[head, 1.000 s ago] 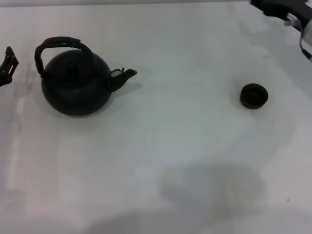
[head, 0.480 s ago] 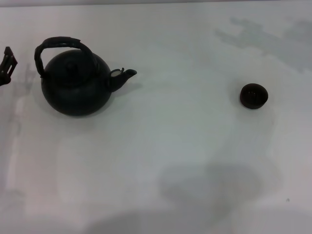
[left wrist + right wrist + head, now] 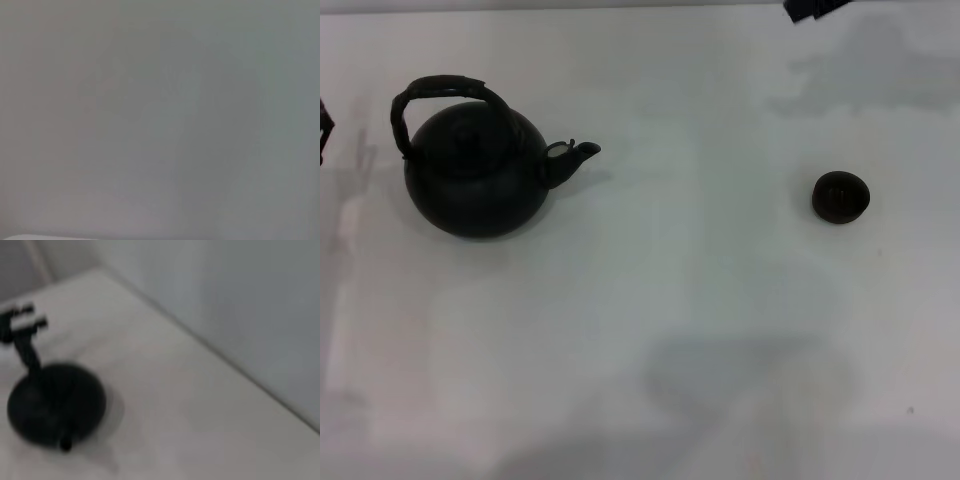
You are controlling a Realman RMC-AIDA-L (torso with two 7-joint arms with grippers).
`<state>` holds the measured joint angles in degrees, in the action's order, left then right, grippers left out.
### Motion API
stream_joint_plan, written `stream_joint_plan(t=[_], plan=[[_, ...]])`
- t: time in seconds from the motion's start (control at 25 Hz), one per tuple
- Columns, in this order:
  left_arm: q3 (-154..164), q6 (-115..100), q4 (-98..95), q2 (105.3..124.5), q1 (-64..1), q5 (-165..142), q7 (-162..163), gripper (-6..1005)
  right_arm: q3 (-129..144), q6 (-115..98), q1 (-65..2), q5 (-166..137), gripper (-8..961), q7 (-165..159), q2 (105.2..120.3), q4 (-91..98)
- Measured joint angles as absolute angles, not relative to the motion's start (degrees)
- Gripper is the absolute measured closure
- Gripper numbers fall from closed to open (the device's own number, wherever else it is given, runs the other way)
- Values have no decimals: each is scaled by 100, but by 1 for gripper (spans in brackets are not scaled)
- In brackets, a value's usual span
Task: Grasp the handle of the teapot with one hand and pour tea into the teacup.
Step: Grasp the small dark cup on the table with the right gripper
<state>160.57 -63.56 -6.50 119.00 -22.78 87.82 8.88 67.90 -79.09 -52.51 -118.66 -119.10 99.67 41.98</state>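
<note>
Clearly, the teapot (image 3: 475,170) is unheld, each gripper is open, and tea may be spilled since the teacup (image 3: 840,196) sits well apart.

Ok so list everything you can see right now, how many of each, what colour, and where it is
teapot: one, matte black, left part of the table, spout toward the cup
handle: one, dark, arched over the teapot's top
teacup: one, black, right part of the table, well apart from the teapot
table: one, white, under everything
left gripper: dark sliver at the head view's left edge, beside the teapot
right gripper: dark piece at the head view's top edge, beyond the teacup
</note>
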Motion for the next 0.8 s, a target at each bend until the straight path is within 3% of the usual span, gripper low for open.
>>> stream_joint_plan(t=[0.24, 0.32, 0.48, 0.56, 0.64, 0.8], plan=[[16058, -6398, -647, 11898, -2229, 8952, 1195, 183, 6800, -8855, -5583, -13248, 123, -12624, 10305, 5202], [16058, -6449, -597, 11895, -2206, 8955, 1276, 183, 6820, -9038, -5643, -13700, 123, -12791, 10531, 5476], [16058, -6526, -488, 11896, -2159, 8952, 1282, 183, 6982, -9192, -5588, -14775, 123, -12892, 11192, 6126], [16058, -6561, -475, 11895, -2127, 8938, 1286, 183, 7150, -9192, -5539, -15177, 123, -13006, 11432, 6293], [16062, -6612, -453, 11894, -2113, 8931, 1287, 182, 7548, -9151, -5519, -15320, 123, -13270, 11523, 6300], [16084, -6692, -419, 11892, -2101, 8920, 1288, 182, 8321, -8974, -5503, -15344, 123, -13741, 11550, 6218]])
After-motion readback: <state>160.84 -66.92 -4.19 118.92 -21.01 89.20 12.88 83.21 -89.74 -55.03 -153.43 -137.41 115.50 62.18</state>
